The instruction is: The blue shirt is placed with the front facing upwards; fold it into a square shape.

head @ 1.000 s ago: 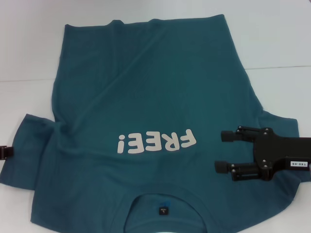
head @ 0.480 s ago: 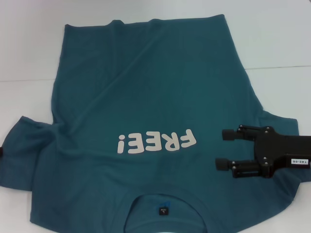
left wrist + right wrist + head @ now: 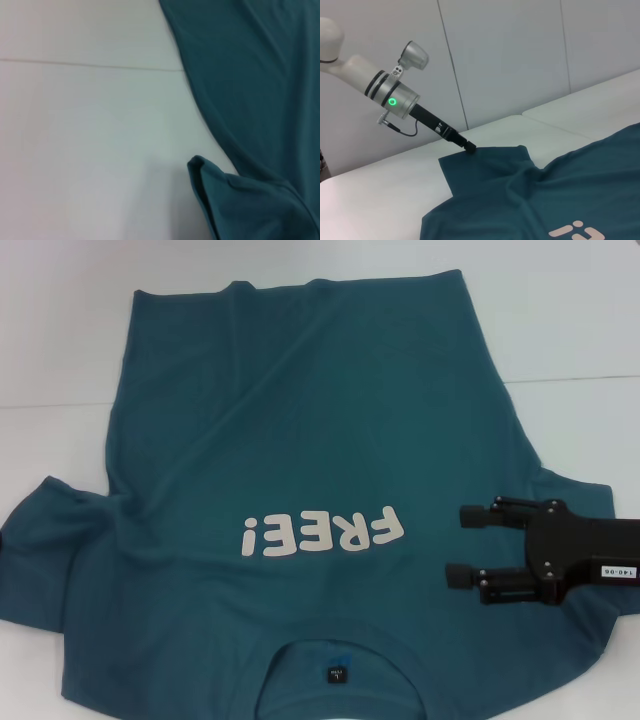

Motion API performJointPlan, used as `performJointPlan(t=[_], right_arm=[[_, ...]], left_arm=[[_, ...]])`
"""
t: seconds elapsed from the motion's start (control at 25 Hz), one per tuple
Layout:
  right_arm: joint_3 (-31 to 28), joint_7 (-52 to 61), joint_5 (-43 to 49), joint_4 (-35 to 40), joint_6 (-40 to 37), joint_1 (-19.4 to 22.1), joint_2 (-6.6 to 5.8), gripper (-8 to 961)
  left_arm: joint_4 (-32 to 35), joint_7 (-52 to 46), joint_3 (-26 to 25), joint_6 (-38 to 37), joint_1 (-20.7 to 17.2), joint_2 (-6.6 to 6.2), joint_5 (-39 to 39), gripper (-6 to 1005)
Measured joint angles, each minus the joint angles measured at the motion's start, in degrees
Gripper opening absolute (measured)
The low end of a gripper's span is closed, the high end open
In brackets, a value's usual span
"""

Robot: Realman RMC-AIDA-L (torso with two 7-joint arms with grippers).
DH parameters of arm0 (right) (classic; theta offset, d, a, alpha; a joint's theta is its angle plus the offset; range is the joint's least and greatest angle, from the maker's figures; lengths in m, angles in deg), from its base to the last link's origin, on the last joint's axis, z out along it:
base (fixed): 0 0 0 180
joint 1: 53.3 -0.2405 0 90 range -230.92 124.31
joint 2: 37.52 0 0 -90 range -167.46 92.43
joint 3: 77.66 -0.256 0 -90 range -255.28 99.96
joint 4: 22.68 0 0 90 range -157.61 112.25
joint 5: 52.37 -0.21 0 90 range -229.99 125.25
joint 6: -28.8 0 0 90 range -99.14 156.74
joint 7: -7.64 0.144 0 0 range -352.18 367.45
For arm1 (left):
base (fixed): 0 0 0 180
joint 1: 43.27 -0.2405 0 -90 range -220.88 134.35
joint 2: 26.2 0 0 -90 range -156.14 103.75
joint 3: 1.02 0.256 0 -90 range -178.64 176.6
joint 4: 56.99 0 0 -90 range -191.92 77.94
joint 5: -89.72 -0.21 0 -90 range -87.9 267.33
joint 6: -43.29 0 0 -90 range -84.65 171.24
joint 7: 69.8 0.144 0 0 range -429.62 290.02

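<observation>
The blue shirt [image 3: 300, 420] lies flat with its front up and the white "FREE!" lettering [image 3: 320, 530] showing. Its neck label [image 3: 336, 673] is at the near edge. My right gripper [image 3: 460, 545] hovers open over the shirt's right shoulder, beside the right sleeve, with nothing between its fingers. In the head view my left gripper is off the left edge. The right wrist view shows the left gripper [image 3: 469, 146] with its tip at the edge of the left sleeve [image 3: 495, 160], shut on the cloth. The left wrist view shows that sleeve's folded corner [image 3: 240, 200].
The shirt rests on a white table [image 3: 60, 320] with a thin seam line [image 3: 570, 380] running across it. Bare tabletop lies to the left of the sleeve [image 3: 90, 150]. A panelled wall [image 3: 510, 60] stands behind the table.
The left sleeve has been drawn out to the left, reaching the picture's edge, and the left gripper has slid out of the head view. The right gripper drifted slightly right.
</observation>
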Motion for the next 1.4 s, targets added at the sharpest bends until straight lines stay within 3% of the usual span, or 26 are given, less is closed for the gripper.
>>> performJointPlan(t=[1.04,1.4], right_arm=[[-0.8,0.0,0.0,0.0,0.0,-0.1,0.02,913],[-0.9,0.0,0.0,0.0,0.0,0.0,0.08,913]], left_arm=[[3.7,-0.9,-0.8,-2.4,0.6,-0.18,-1.4,-1],[10.0,-2.2,-0.2,-7.2,1.1,2.52,-1.4,-1]])
